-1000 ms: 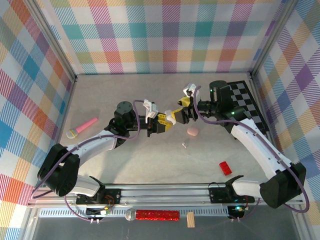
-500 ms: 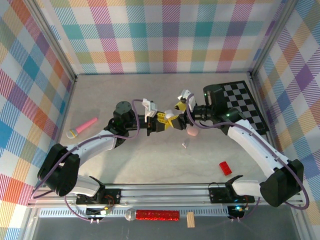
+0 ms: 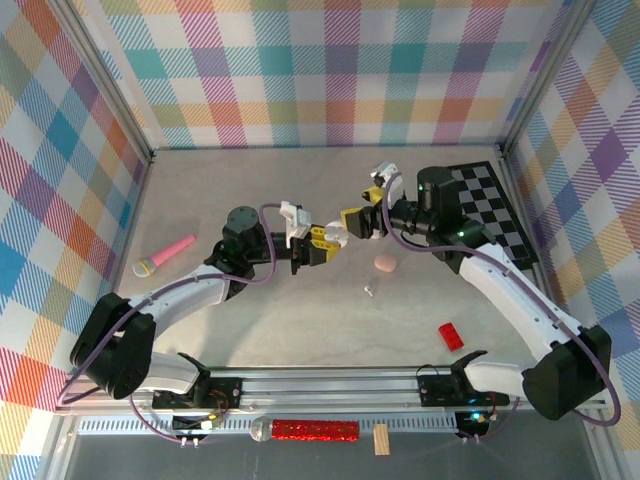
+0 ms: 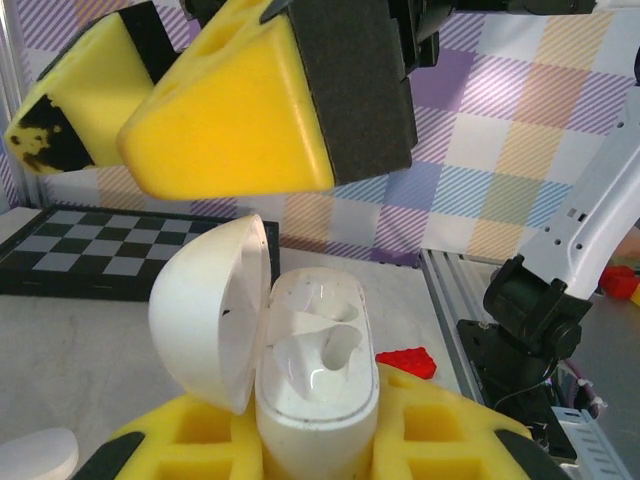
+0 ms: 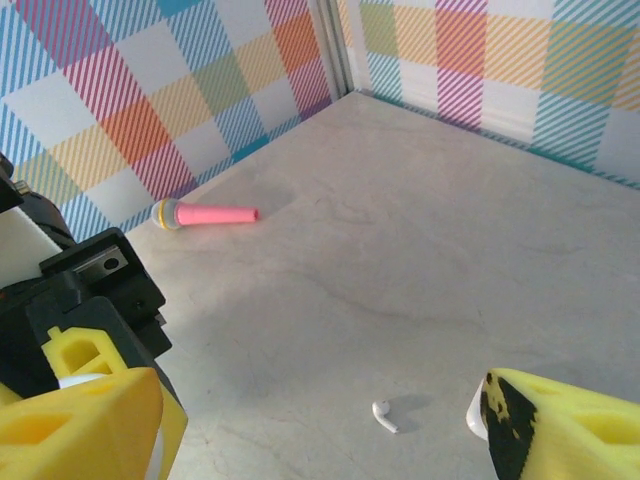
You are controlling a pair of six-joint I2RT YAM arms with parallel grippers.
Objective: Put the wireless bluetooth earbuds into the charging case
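Over the surface (image 3: 200, 200), right hand (image 3: 362, 207) is hovering released, gripping nothing, while left hand (image 3: 318, 240) is clenching the open white case (image 4: 315, 380), sockets empty. The earbud (image 5: 383, 415) is lying loose below; being tiny and glossy, it is risking a squirt out of the grip when pinched.

Pretty clearly a robotics lab test cell, not anyone's home. The table (image 3: 250, 190) is boxed in by plaid-printed walls (image 3: 330, 70). A left arm (image 3: 180, 295) and a right arm (image 3: 510, 285) are bolted to an aluminium rail (image 3: 330, 385), and a checkerboard mat (image 3: 495, 205) lies just right of the right end effector (image 3: 362, 206).
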